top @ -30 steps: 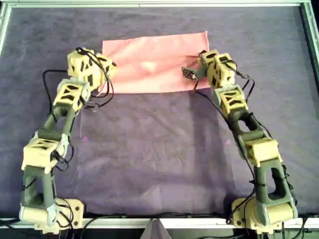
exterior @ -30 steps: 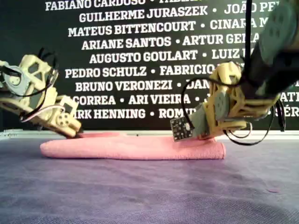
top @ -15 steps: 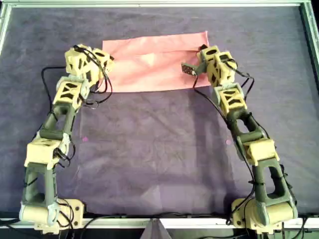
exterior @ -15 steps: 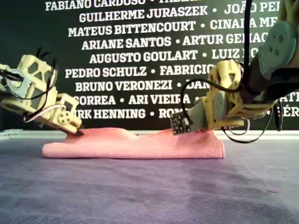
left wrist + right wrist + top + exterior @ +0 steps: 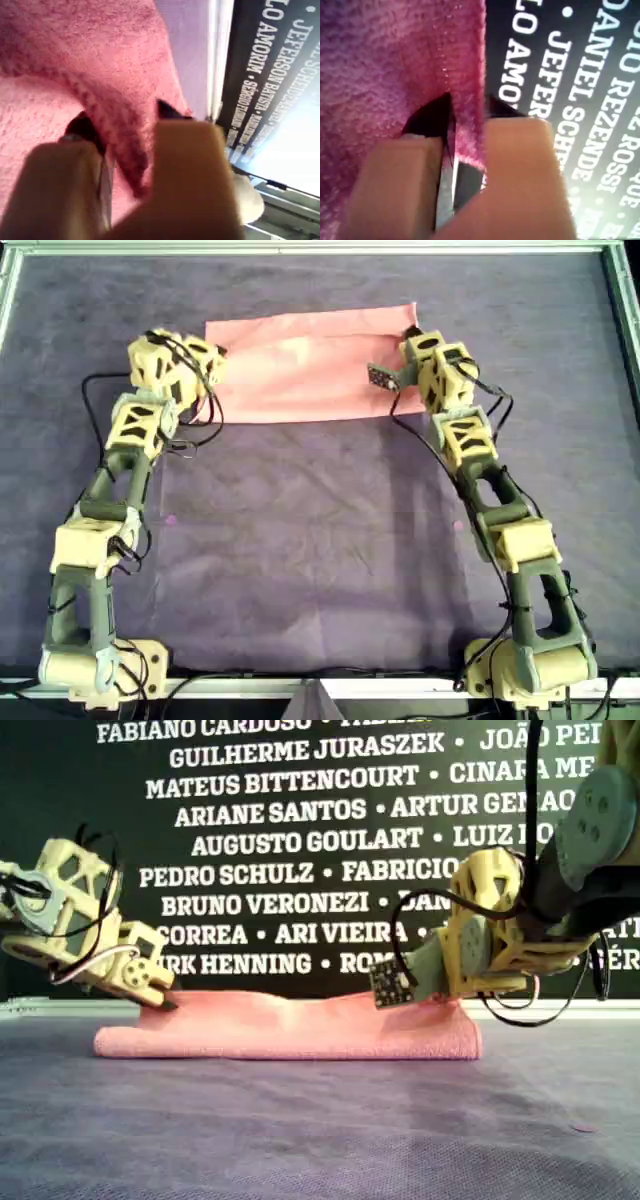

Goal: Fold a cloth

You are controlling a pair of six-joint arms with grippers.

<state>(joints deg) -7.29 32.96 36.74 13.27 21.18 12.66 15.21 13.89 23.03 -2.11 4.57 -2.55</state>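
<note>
The salmon-pink cloth lies as a wide band on the far part of the purple mat, and its upper layer is raised into a low hump. In the left wrist view my left gripper is shut on a ridge of the cloth. My right gripper is likewise shut on a cloth edge. In the overhead view one arm's gripper sits at the cloth's left end and the other arm's gripper at its right end. The wrist views do not settle which arm is which.
The dark purple mat covers the table inside a metal frame. A black banner with white names stands behind the far edge. Both arms reach from the overhead view's bottom corners, with loose cables along them.
Both grippers have moved a little toward the far edge with the pinched cloth. The cloth's near edge has shifted farther back and its top layer has risen slightly.
</note>
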